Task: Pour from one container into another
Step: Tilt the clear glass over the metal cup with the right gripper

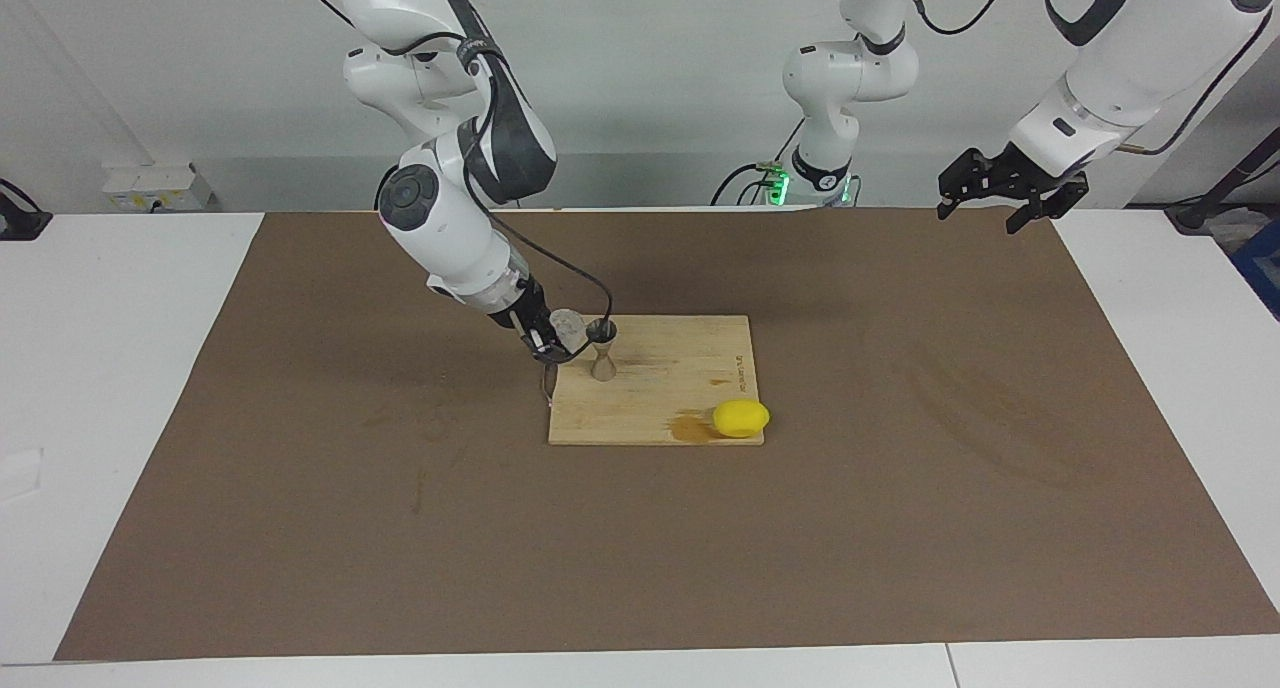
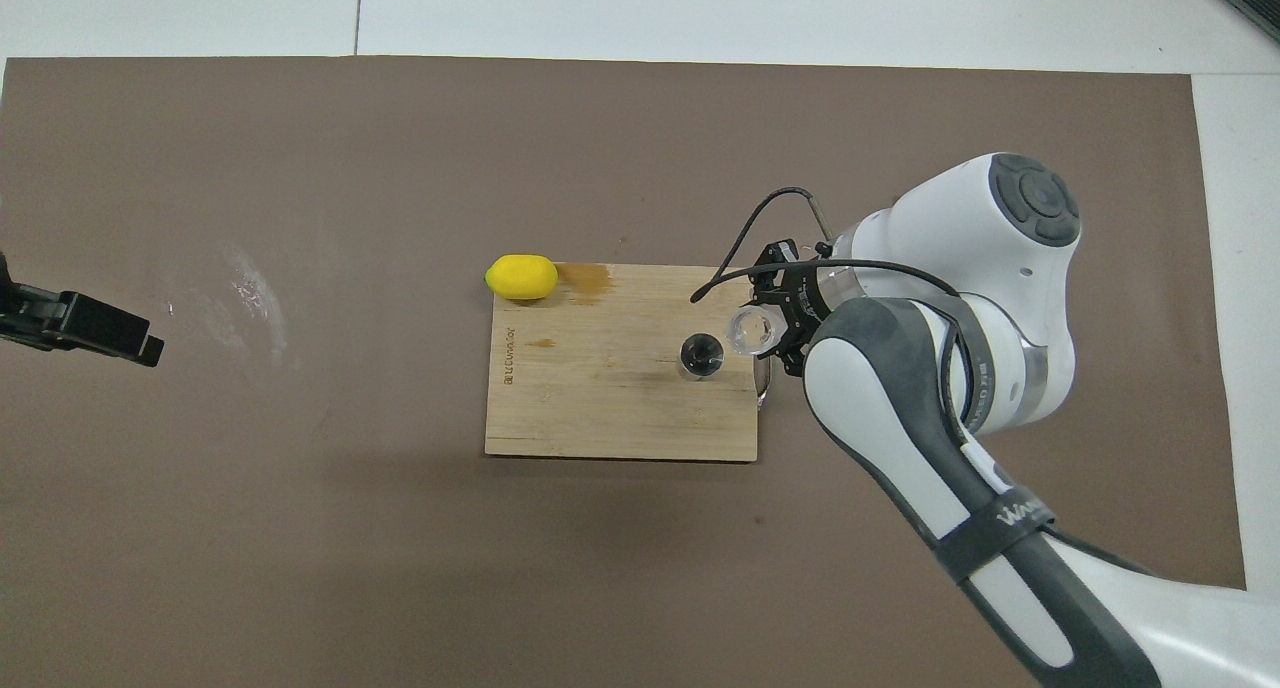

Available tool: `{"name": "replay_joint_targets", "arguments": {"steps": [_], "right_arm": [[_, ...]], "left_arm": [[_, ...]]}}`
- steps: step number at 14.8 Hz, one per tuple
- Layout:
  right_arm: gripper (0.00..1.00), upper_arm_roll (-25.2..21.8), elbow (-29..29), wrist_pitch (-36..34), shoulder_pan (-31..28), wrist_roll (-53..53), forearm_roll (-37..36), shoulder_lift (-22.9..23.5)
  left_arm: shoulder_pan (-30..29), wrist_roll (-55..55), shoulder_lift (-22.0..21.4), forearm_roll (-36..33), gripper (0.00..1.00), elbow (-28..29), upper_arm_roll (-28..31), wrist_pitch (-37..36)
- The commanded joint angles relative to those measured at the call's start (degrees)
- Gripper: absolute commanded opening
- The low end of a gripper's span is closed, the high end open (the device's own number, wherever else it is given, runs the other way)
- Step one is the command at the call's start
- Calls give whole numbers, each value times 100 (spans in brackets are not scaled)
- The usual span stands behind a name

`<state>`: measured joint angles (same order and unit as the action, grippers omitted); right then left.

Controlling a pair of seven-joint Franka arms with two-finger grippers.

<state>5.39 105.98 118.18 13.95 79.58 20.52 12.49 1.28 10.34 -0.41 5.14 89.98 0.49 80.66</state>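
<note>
Brown matting covers most of the white surface (image 1: 130, 388), with a pale wall at the robots' end. Going across the facing view from its left edge, the right arm leans down over the mat, and the right gripper (image 1: 548, 340) hangs over the right arm's end of the wooden cutting board (image 1: 690, 398), its fingers (image 2: 775, 320) closed on the glass cup (image 1: 568, 326). The cup is held in the air and tipped toward the jigger (image 1: 603, 350), its mouth just beside the jigger's upper rim. The jigger stands upright on the board, near that same end. Next along, a yellow lemon (image 1: 741, 418) lies at the board's corner farther from the robots, toward the left arm's end, beside a dark stain on the wood. Past the board lies open mat, and then the left gripper (image 1: 1010, 190) waits raised over the mat's edge at the left arm's end, well apart from the board, its fingers spread with nothing between them.
</note>
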Motion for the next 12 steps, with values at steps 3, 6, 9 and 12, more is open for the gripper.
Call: {"name": "replay_joint_targets", "arguments": {"steps": [3, 6, 9, 12], "right_arm": [[0, -11, -438, -163, 90, 487, -451, 201], [0, -11, -456, -146, 221, 576, -609, 262], [0, -11, -482, -128, 310, 708, -882, 280], [0, -11, -482, -128, 459, 751, -1180, 280]], "left_arm": [[30, -603, 15, -136, 100, 11, 48, 300], [21, -823, 15, -136, 100, 46, 66, 565], [21, -814, -3, -136, 100, 72, 66, 539], [74, -814, -3, -136, 100, 72, 57, 521]]}}
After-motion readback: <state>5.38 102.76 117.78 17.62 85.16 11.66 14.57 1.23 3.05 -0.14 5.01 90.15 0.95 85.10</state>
